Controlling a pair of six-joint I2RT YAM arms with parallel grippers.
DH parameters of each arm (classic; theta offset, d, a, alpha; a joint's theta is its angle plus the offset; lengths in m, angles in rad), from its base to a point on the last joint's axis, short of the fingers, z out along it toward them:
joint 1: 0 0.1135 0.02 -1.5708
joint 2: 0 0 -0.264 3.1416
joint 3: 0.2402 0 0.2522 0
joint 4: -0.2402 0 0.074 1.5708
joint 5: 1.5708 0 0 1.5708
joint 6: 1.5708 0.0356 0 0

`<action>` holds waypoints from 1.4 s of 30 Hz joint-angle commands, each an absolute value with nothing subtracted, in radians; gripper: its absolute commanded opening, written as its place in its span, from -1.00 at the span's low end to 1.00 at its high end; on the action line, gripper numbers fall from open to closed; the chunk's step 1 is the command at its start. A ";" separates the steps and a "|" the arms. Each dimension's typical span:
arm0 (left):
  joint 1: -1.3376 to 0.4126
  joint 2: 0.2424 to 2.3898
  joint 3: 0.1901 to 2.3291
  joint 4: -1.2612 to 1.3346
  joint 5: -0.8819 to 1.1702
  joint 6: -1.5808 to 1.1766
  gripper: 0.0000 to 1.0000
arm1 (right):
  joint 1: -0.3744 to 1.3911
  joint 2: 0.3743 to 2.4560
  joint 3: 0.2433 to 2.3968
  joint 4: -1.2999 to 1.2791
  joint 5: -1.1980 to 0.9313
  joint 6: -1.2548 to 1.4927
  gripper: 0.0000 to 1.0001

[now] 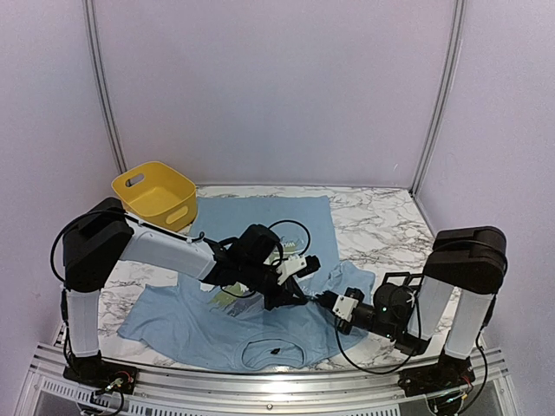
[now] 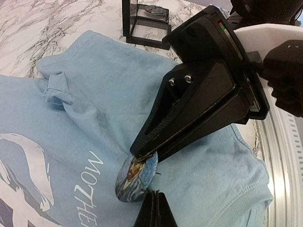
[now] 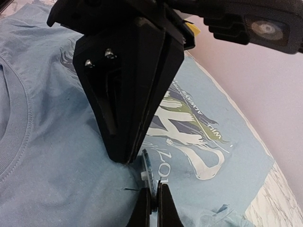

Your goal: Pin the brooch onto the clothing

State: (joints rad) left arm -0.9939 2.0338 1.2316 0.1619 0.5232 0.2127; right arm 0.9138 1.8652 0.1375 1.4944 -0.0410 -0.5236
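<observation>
The clothing, a light blue T-shirt (image 1: 260, 338) (image 2: 94, 94) (image 3: 57, 142) with white lettering and yellow-green streaks, lies flat on the table. The brooch (image 2: 135, 179) (image 3: 148, 165), a round blue painted disc, stands on edge on the shirt's chest. My right gripper (image 1: 325, 301) (image 3: 151, 201) is shut on its rim. My left gripper (image 1: 299, 295) (image 2: 155, 201) is shut, its tips on the fabric right beside the brooch's back. A thin dark pin (image 3: 130, 189) sticks out over the cloth. In the top view the two gripper tips hide the brooch.
A yellow basket (image 1: 156, 195) sits at the back left of the marble table (image 1: 381, 217). A small black-framed clear box (image 2: 147, 21) stands just past the shirt's sleeve, near the right arm. The metal rail (image 1: 260, 381) runs along the near edge.
</observation>
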 commanded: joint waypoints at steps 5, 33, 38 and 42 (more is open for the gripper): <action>-0.991 1.999 1.221 0.185 0.533 0.218 -1.00 | 0.916 1.828 0.158 1.530 0.044 -0.518 -1.00; -0.991 1.998 1.222 0.184 0.529 0.224 -1.00 | 0.934 1.879 0.177 1.437 0.023 -0.653 -1.00; -0.991 1.997 1.222 0.184 0.527 0.228 -1.00 | 0.934 1.872 0.165 1.447 0.010 -0.617 -1.00; -0.991 1.999 1.223 0.177 0.523 0.234 -1.00 | 0.934 1.852 0.154 1.444 -0.036 -0.577 -1.00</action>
